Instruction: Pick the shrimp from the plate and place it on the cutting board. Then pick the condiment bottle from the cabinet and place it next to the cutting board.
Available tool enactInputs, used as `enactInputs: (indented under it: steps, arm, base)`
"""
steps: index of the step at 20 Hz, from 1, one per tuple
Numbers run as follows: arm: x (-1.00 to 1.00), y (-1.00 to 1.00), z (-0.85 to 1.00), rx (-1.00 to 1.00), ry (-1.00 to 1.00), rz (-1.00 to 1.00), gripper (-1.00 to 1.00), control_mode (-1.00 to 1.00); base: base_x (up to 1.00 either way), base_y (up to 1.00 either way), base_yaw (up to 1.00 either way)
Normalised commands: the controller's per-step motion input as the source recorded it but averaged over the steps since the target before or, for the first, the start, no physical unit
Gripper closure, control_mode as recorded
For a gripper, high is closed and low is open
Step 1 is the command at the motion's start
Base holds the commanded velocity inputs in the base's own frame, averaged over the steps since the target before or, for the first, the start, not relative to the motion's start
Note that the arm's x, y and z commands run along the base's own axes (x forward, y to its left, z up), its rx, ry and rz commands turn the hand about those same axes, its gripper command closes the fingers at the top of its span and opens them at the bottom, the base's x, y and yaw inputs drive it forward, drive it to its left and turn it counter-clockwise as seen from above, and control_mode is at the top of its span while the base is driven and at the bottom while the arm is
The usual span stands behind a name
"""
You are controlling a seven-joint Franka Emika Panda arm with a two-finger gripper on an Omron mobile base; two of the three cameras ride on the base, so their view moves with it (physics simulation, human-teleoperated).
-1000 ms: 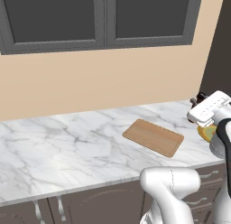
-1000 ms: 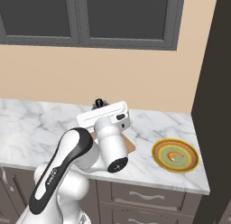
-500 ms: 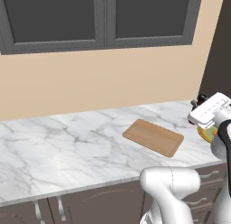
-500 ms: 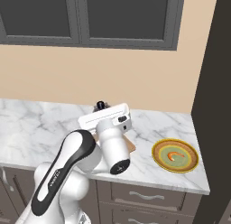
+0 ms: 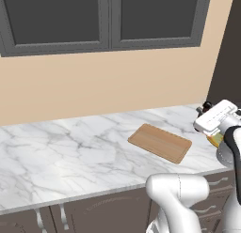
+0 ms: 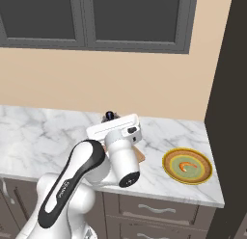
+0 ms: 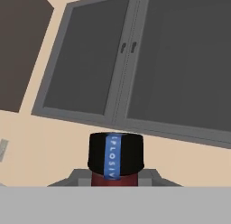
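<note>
Shrimp [image 6: 185,165] on plate [image 6: 170,166], right of cutting board [image 5: 160,143]

Bench [image 5: 70,152] top of white, grey-veined marble, smooth with slight sheen; cutting board [image 5: 160,143] matt light wood, fine grain; plate [image 6: 187,166] glazed-looking ceramic in ochre and green; condiment bottle [image 7: 115,159] cap matt black with blue label; wall cupboards [image 5: 103,20] matt grey frames, dark glass.
</note>
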Motion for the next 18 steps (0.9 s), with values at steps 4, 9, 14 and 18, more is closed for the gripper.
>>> enactInputs:
  steps: [4,9,14,18]
  arm:
    - [0.2,0.0,-0.2,0.01,0.0,-0.01,1.0,-1.0]
    - [0.2,0.0,-0.21,0.01,0.0,-0.02,1.0,-1.0]
    - [0.18,0.0,-0.19,0.01,0.0,-0.02,1.0,-1.0]
    - [0.16,0.0,-0.17,0.01,0.0,-0.02,1.0,-1.0]
  base:
    - [0.0,0.0,0.0]
    - [0.0,0.0,0.0]
    - [0.0,0.0,0.0]
    - [0.0,0.0,0.0]
